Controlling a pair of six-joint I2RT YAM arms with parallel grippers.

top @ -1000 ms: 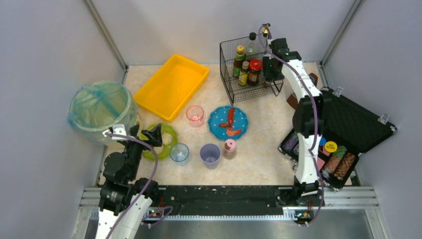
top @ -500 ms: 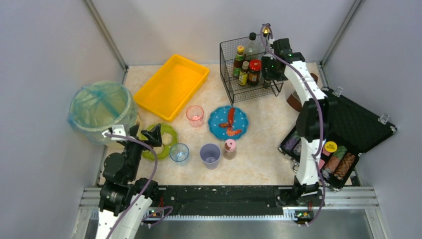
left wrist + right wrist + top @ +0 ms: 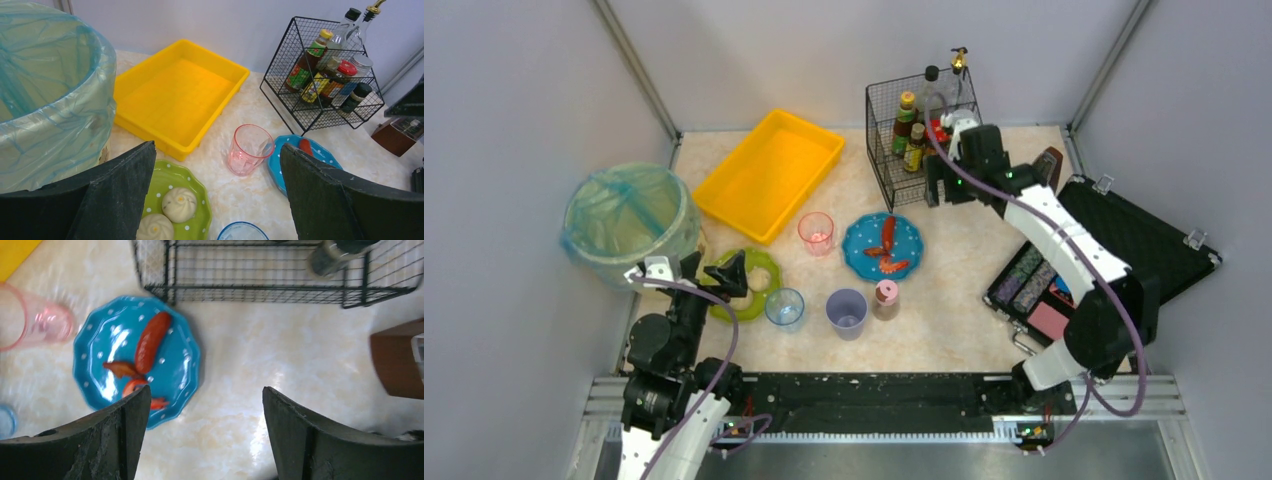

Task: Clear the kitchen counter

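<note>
The beige kitchen counter [image 3: 954, 290] holds a blue plate [image 3: 882, 246] with sausage pieces, a pink cup [image 3: 816, 232], a green plate [image 3: 754, 285] with buns, a blue cup [image 3: 785, 307], a purple cup [image 3: 847, 312] and a small pink-lidded jar [image 3: 885, 298]. My left gripper [image 3: 729, 272] is open and empty above the green plate [image 3: 187, 200]. My right gripper [image 3: 942, 183] is open and empty, above bare counter [image 3: 280, 350] just in front of the wire rack [image 3: 924, 140], right of the blue plate [image 3: 137, 357].
A yellow tray [image 3: 769, 172] lies at the back left. A bin with a blue-green bag [image 3: 627, 222] stands at the far left. The rack holds several bottles. An open black case [image 3: 1114, 270] with chips sits at the right, and a brown block [image 3: 397, 360] lies beside it.
My right arm has swung from the right side of the rack forward and left, up in front of it. The left arm has barely moved.
</note>
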